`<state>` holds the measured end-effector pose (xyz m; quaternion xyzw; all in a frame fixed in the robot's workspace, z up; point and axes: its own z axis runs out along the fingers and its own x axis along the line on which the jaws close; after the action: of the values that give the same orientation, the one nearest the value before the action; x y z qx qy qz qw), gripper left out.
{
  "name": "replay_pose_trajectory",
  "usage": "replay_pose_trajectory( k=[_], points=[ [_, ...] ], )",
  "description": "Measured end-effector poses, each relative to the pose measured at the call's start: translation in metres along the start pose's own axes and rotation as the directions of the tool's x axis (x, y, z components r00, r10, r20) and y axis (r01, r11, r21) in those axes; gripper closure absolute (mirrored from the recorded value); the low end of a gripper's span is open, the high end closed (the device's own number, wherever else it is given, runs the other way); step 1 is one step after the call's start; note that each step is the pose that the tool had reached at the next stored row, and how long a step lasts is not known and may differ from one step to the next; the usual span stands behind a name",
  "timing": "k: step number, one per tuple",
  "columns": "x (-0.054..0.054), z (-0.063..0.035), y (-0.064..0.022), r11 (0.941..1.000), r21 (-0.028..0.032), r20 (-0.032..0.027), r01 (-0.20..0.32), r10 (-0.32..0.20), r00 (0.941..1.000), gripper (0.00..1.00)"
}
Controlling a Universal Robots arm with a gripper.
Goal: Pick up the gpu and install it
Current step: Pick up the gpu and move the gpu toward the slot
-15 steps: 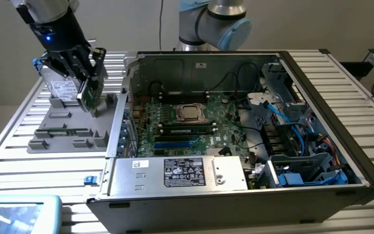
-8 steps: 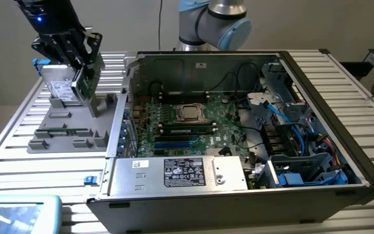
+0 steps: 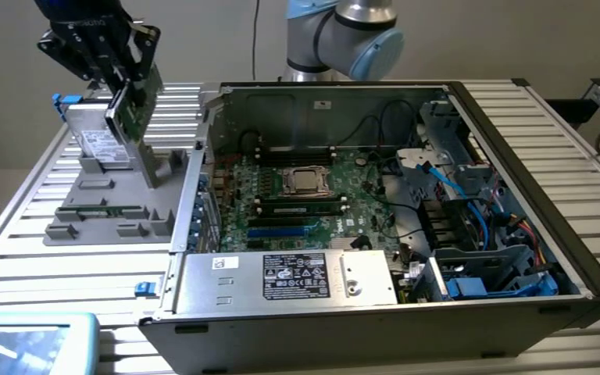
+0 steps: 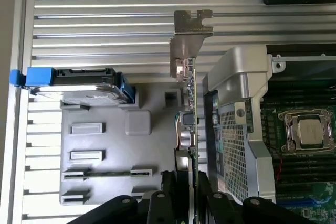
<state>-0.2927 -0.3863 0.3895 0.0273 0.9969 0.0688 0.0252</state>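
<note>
The gpu (image 3: 133, 105) hangs in the air above the grey parts holder (image 3: 81, 226) at the exterior view's left, with my gripper (image 3: 121, 76) shut on its upper edge. It is a thin card with a green board side, tilted slightly. In the wrist view the gpu (image 4: 190, 108) appears edge-on, running away from my gripper (image 4: 184, 184), and its silver bracket (image 4: 190, 32) is at the far end. The open computer case (image 3: 508, 180) lies to the exterior view's right, with the motherboard (image 3: 311, 207) exposed inside.
A grey hard drive (image 3: 97, 142) with blue clips stands in the holder just below the card, also seen as the hard drive (image 4: 79, 83). A green memory stick (image 3: 102, 209) lies in a holder slot. The case's wall (image 4: 236, 124) is close beside the card. The slatted table (image 3: 29, 258) surrounds all.
</note>
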Motion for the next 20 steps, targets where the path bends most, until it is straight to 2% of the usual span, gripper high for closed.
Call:
replay_pose_trajectory(
  k=[6, 11, 15, 19, 20],
  points=[
    [-0.015, -0.0247, 0.0028, 1.0000, 0.0010, -0.0170, -0.002, 0.002, 0.9999, 0.72],
    [-0.031, -0.0371, 0.0046, 1.0000, 0.0019, -0.0307, -0.004, 0.004, 0.9995, 0.72],
    [-0.046, -0.0424, 0.0057, 1.0000, 0.0024, -0.0381, -0.005, 0.005, 0.9993, 0.72],
    [-0.056, -0.0424, 0.0056, 1.0000, 0.0036, -0.0582, -0.008, 0.008, 0.9983, 0.72],
    [-0.060, -0.0422, 0.0053, 1.0000, 0.0037, -0.0603, -0.008, 0.008, 0.9981, 0.72]
  ],
)
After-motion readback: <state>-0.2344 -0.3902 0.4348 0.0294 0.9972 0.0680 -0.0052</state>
